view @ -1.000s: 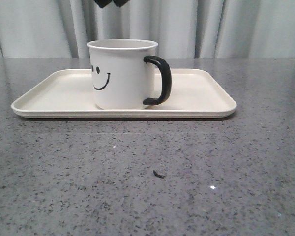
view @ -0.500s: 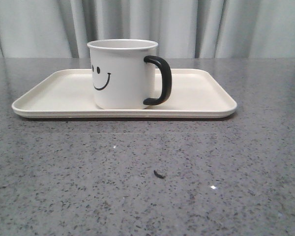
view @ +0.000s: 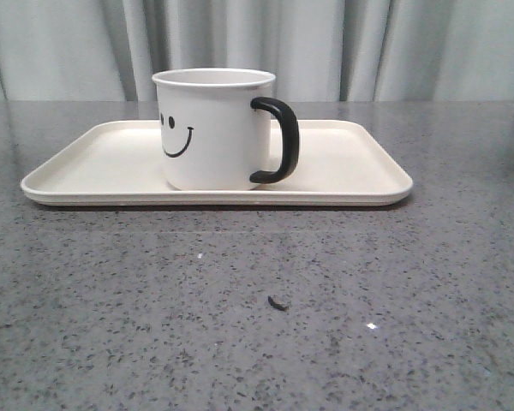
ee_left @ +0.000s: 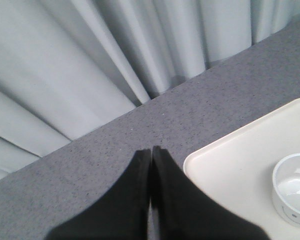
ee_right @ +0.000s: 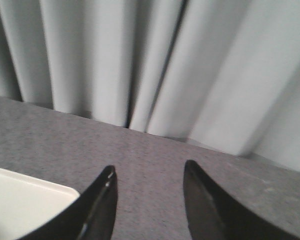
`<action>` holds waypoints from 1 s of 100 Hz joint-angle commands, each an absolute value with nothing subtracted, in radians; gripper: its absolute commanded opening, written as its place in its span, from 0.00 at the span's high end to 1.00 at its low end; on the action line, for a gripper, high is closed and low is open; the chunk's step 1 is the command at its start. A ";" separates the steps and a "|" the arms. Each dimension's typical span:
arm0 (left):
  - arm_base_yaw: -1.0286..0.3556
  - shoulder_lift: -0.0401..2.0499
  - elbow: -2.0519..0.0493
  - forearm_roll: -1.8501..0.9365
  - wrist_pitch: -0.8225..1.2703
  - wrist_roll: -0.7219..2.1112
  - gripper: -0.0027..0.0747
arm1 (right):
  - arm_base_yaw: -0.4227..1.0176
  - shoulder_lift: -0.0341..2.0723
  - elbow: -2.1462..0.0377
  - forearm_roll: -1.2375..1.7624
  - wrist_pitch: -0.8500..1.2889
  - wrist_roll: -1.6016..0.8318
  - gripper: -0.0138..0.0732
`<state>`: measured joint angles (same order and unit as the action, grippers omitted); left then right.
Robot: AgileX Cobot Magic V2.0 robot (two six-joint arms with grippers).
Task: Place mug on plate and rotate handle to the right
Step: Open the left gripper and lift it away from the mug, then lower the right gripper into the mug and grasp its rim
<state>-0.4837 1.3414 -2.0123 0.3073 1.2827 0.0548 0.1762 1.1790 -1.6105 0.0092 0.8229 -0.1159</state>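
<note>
Black fingers of the left gripper (ee_left: pixel 150 165) are pressed flat together w/ nothing between them, hanging over bare grey surface (ee_left: pixel 90 165) near the curtain (ee_left: pixel 65 75). Outward from those tips, the plate (ee_left: pixel 230 175) corner sits just beside them, and further along, at the frame edge, the mug (ee_left: pixel 292 190) shows as a white rim seen from above. So the mug lies off to one side of the left fingers, not under them.

Right gripper (ee_right: pixel 147 185) has its fingers spread wide, gap empty, also over bare surface; only a corner of the plate (ee_right: pixel 25 197) and a bit of the mug's black handle show in the right wrist view. Neither arm appears in the front view.

Front view: mug (view: pixel 212 128) stands upright on the plate (view: pixel 351 171), a bit left of the plate's middle, smiley facing cam-left. Handle (view: pixel 278 141) is a black loop sticking out toward the right, w/ a slight swing toward the camera. Plate's long axis runs left-right across the surface (view: pixel 257 325). Small dark speck (view: pixel 277 302) lies on the surface well in front of the plate.

Judgement: placing looks done and the handle already points about right, so little is left. If a trim is wanted, the left arm reads as nearer, since its cam sees more of the mug; it'd need to open up first.
</note>
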 commanded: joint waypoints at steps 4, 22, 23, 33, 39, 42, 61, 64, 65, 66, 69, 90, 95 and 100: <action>-0.490 1.276 -1.979 0.375 1.265 0.009 0.99 | 0.231 1.238 -1.719 0.099 0.806 -0.190 0.46; -0.490 1.214 -1.893 0.411 1.265 -0.025 0.99 | 0.326 1.377 -1.814 0.167 0.949 -0.218 0.46; -0.490 1.209 -1.889 0.416 1.265 -0.028 0.99 | 0.333 1.382 -1.816 0.167 0.953 -0.218 0.46; -0.490 1.177 -1.842 0.442 1.265 -0.032 0.99 | 0.377 1.448 -1.819 0.171 0.987 -0.218 0.46; -0.490 1.157 -1.814 0.449 1.265 -0.033 0.99 | 0.398 1.479 -1.819 0.174 1.005 -0.218 0.46; -0.490 1.149 -1.802 0.451 1.263 -0.033 0.99 | 0.411 1.494 -1.819 0.174 1.012 -0.218 0.46; -0.490 1.112 -1.730 0.454 1.263 -0.033 0.99 | 0.477 1.589 -1.819 0.182 1.043 -0.218 0.46; -0.490 1.111 -1.720 0.454 1.261 -0.034 0.99 | 0.483 1.602 -1.819 0.182 1.043 -0.218 0.46; -0.490 1.109 -1.718 0.454 1.261 -0.036 0.99 | 0.486 1.605 -1.819 0.182 1.043 -0.218 0.46; -0.490 1.109 -1.718 0.454 1.261 -0.036 0.99 | 0.487 1.612 -1.819 0.183 1.043 -0.218 0.46; -0.490 1.104 -1.708 0.454 1.261 -0.038 0.99 | 0.492 1.625 -1.819 0.183 1.043 -0.218 0.46; -0.490 1.104 -1.689 0.460 1.263 -0.042 0.99 | 0.501 1.716 -1.819 0.184 1.061 -0.217 0.46; -0.490 1.104 -1.689 0.460 1.263 -0.042 0.99 | 0.501 1.735 -1.819 0.187 1.069 -0.217 0.46; -0.490 1.104 -1.689 0.460 1.263 -0.042 0.99 | 0.501 1.749 -1.819 0.194 1.074 -0.217 0.46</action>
<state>-0.4837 1.1192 -1.6694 0.4309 1.2848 -0.0255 0.5013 1.7723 -1.7867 0.1746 1.0976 -0.2079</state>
